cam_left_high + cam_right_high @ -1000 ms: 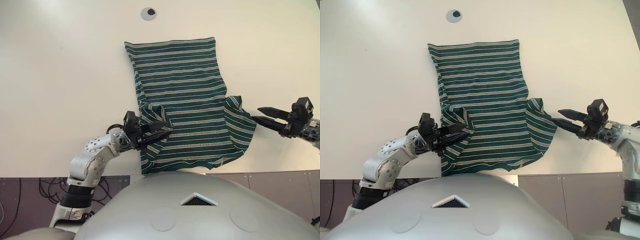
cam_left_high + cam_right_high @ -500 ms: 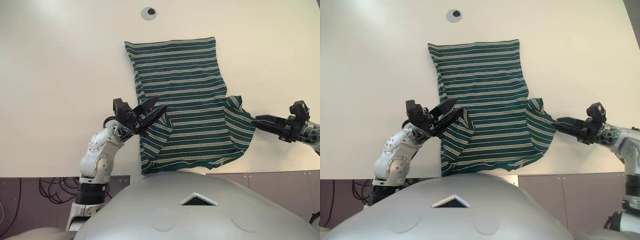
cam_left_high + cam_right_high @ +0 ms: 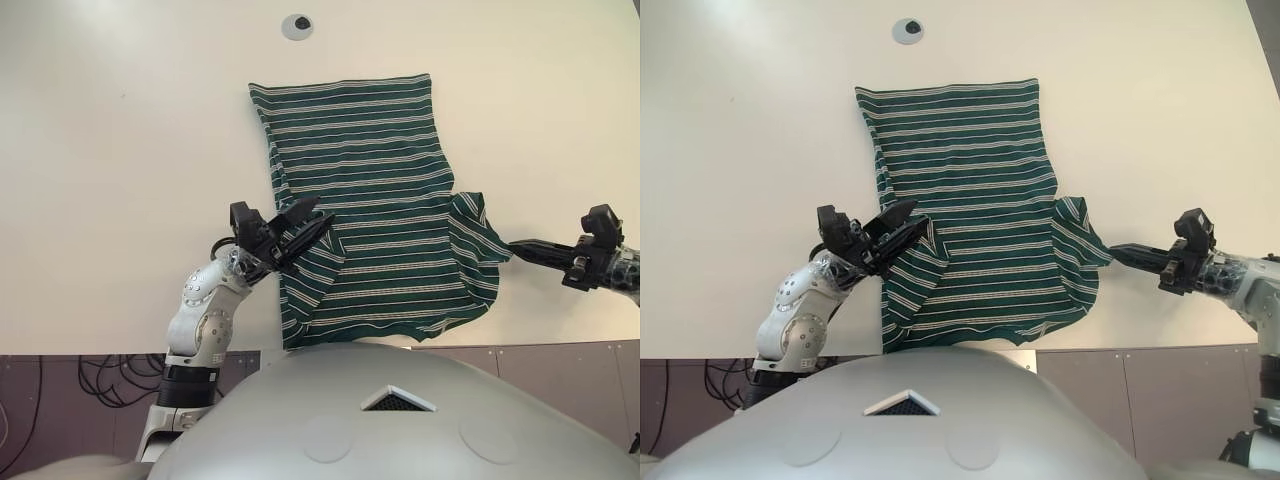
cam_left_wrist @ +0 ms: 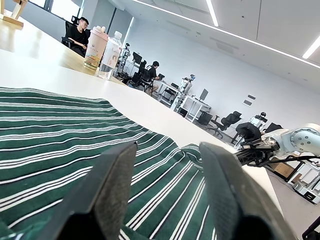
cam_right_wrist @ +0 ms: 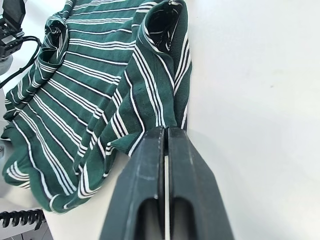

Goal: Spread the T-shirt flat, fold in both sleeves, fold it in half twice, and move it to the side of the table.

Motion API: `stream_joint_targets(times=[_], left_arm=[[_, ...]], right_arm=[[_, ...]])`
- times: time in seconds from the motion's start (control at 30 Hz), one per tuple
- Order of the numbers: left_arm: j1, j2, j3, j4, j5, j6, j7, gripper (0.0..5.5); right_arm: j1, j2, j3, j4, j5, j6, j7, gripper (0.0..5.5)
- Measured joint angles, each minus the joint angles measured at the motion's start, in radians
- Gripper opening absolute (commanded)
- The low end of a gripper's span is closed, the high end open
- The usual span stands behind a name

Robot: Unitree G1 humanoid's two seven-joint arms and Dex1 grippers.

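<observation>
From the left eye view, one dark green, white-striped cotton T-shirt (image 3: 370,190) lies on the cream worktop (image 3: 120,150). Its left edge is just under the left pincer (image 3: 322,211), whose fingers are apart. In the left wrist view, striped cloth spreads below that pincer, and one cup (image 4: 95,47) and one bottle (image 4: 111,50) stand far beyond. In the right wrist view, the right pincer (image 5: 164,129), fingers together, nips the shirt's sleeve hem.

T-shirt (image 3: 365,180) near hem partly hidden
</observation>
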Motion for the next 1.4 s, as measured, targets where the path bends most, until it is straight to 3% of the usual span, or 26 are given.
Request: stream_joint_targets(times=[0.33, 0.57, 1.07, 1.4], left_arm=[[-0.005, -0.013, -0.006, 0.026, 0.001, -0.022, -0.003, 2.27], [-0.019, -0.032, -0.003, 0.039, -0.001, -0.023, -0.003, 2.27], [-0.026, -0.029, 0.041, 0.044, -0.029, -0.022, -0.006, 2.27], [-0.023, -0.02, 0.05, 0.016, -0.033, -0.013, -0.003, 2.27]], right_arm=[[0.001, 0.003, -0.067, -0.059, 0.12, 0.079, 0.041, 0.02], [0.004, 0.045, -0.09, -0.252, 0.228, 0.15, -0.005, 0.02], [-0.094, 0.199, 0.167, -0.427, 0.275, 0.232, -0.201, 0.02], [-0.101, 0.202, 0.178, -0.423, 0.294, 0.231, -0.237, 1.55]])
